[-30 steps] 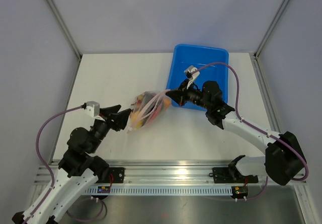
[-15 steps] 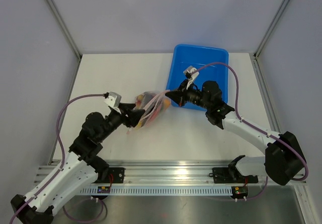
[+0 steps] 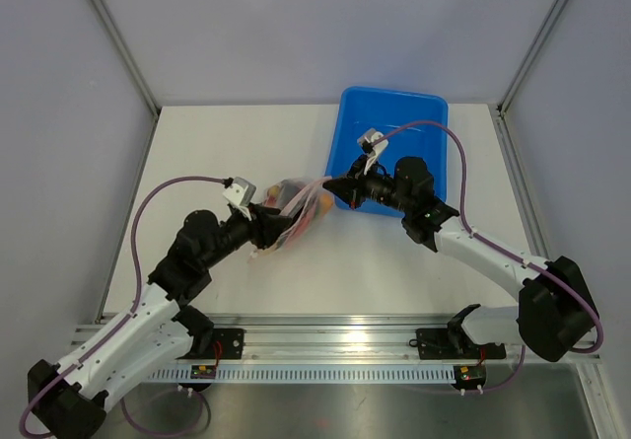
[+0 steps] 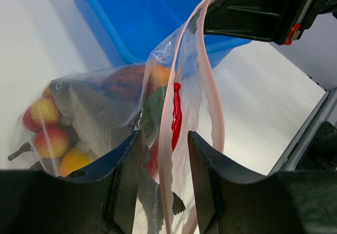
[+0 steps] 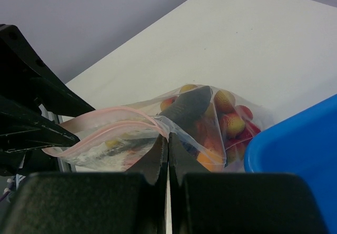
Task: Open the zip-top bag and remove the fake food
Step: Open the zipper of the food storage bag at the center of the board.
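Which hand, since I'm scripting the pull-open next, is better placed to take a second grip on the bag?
Left. The left hand is open, straddling the zip-top bag at its pink strip, so it need only close. The right hand is shut on the bag's raised end.

We see a white table (image 3: 394, 271). A blue plastic tub (image 3: 394, 123) sits on it toward one o'clock. Near the middle, slightly toward nine o'clock, rests a clear zip-top bag (image 3: 291, 200) of fake food (image 4: 100, 118).

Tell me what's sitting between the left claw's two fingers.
The zip-top bag: its pink zipper edge passes between the fingers of the left claw. The left wrist view shows it.
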### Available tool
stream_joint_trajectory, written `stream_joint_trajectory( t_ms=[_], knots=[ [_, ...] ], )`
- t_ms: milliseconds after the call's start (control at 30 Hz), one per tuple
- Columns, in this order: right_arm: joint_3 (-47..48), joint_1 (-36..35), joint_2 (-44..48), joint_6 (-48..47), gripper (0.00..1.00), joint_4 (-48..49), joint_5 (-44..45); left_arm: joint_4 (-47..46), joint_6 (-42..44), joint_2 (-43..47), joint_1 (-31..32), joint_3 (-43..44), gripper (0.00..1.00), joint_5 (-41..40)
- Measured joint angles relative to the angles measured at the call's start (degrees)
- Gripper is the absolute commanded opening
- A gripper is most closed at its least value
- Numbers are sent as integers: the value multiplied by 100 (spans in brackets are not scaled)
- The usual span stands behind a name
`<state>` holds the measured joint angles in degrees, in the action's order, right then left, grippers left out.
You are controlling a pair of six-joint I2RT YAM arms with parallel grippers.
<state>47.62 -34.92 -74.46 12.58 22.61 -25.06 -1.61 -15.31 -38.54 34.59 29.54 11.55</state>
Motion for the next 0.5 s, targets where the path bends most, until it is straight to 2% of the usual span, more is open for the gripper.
stream_joint_trajectory(
  t_ms=[100,200,233,267,400,500],
  knots=[
    [4,0,-26,-15,0,-2,-4,-28,31,-57,0,-2,33,26],
    [7,0,-52,-26,0,-22,-7,-116,68,-57,0,-2,14,44],
    [7,-2,-52,-28,0,-28,-7,-131,87,-57,0,-2,3,50],
    [7,-7,-55,-37,0,-35,-7,-142,120,-57,0,-2,0,55],
    [39,-13,-55,-55,2,-127,-7,-149,205,-57,0,-2,0,55],
    [85,-28,-55,-90,13,-177,-20,-144,254,-15,0,-7,0,20]
  ],
)
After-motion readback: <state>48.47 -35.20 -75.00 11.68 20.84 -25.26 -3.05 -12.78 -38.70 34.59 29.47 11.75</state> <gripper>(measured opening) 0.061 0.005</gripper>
